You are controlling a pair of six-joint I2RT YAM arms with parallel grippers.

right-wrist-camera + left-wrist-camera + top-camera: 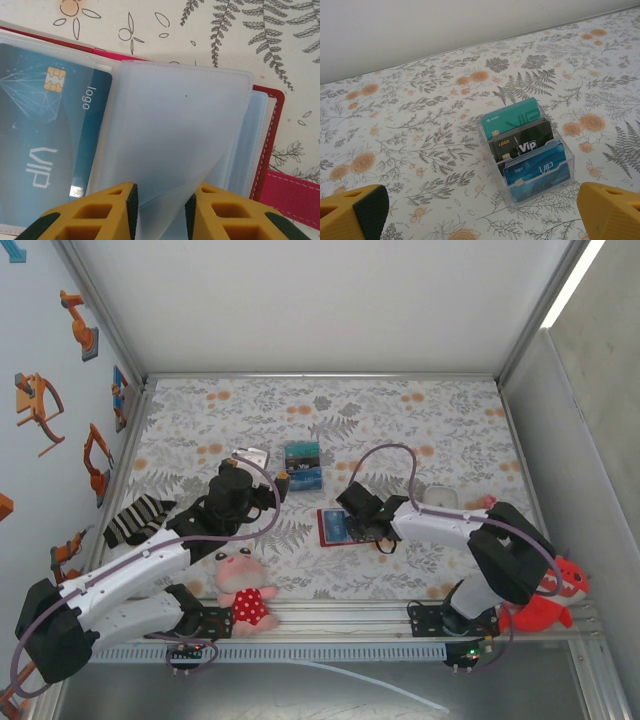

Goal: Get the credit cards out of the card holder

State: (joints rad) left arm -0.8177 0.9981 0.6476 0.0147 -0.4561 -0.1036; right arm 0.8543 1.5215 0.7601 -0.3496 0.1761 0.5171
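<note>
Right gripper (pixel 161 205) part open around a clear sleeve (pixel 185 125) of the open red wallet (pixel 277 125); blue card (pixel 45 140) lying just left of it. Left gripper (pixel 482 200) hanging wide, card box (pixel 527 150) sitting ahead.

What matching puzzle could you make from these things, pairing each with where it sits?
Things:
1 teal card
2 black card
3 card holder
4 pink plush toy

Places:
A under the right gripper
B clear stand, back slot
C near edge, by the left arm's base
D clear stand, middle slot

Pairs: 1-B, 2-D, 3-A, 4-C
</note>
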